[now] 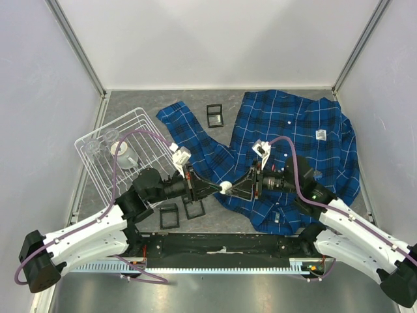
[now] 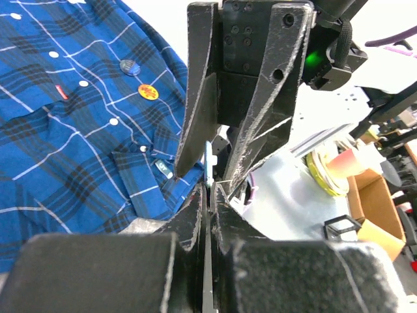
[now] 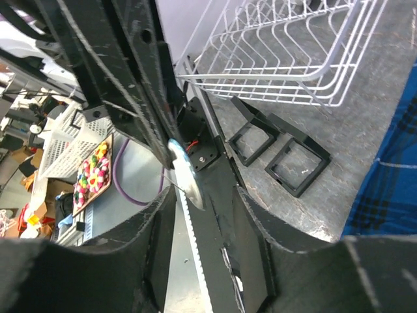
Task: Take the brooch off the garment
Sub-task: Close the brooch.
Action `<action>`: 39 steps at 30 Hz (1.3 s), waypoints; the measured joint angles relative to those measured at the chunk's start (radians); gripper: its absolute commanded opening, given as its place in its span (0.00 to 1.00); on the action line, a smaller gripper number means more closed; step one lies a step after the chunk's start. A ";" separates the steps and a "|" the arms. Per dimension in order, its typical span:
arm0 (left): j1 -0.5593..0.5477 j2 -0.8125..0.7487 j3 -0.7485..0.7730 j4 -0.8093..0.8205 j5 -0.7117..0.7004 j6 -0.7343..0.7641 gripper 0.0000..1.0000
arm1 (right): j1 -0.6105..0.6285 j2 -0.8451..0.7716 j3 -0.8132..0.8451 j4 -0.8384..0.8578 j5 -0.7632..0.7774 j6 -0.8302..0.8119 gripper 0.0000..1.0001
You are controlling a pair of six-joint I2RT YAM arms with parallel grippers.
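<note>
Your main risk is a drop in the hand-over. The brooch is already off the garment, and only its thin disc is pinched in the left gripper, whose jaws are fully closed on it. The right gripper straddles the disc with its jaws apart and, as far as I can tell, not touching it. If you close the right jaws off-centre or on the rim, the disc could twist out. If you release the left before the right has bitten, the brooch would likely fall just off the garment's near-left edge, where lifting it flat looks awkward. The fingertips nearly interleave, so a small sideways drift could knock finger against finger. A thin wire, probably the pin, shows beside the disc and could catch. Both arms reach low and inward, forearms near level, with the grippers tip to tip above the garment's near-left edge. The left arm comes in from the garment's left, and the right arm lies over its near part.
</note>
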State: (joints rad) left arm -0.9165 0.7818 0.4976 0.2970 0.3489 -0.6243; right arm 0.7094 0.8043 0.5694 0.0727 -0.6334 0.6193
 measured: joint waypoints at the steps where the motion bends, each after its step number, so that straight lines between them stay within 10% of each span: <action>1: 0.005 0.008 -0.001 0.018 0.015 -0.015 0.02 | 0.000 -0.004 0.007 0.000 -0.010 -0.008 0.46; 16: 0.047 0.036 -0.030 0.120 0.146 -0.111 0.02 | -0.008 -0.050 0.017 -0.007 -0.067 -0.022 0.19; 19: 0.047 0.046 -0.030 0.132 0.166 -0.117 0.02 | -0.007 -0.050 0.017 -0.007 -0.071 -0.018 0.00; 30: 0.068 0.066 -0.031 0.163 0.211 -0.146 0.25 | -0.013 -0.043 0.015 0.039 -0.088 0.034 0.00; 39: 0.085 0.070 -0.034 0.176 0.238 -0.156 0.22 | -0.014 -0.024 0.014 0.086 -0.103 0.058 0.00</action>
State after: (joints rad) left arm -0.8318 0.8520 0.4633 0.4732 0.5869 -0.7803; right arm 0.6952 0.7799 0.5838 0.1585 -0.7368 0.6769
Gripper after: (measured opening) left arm 0.202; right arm 0.011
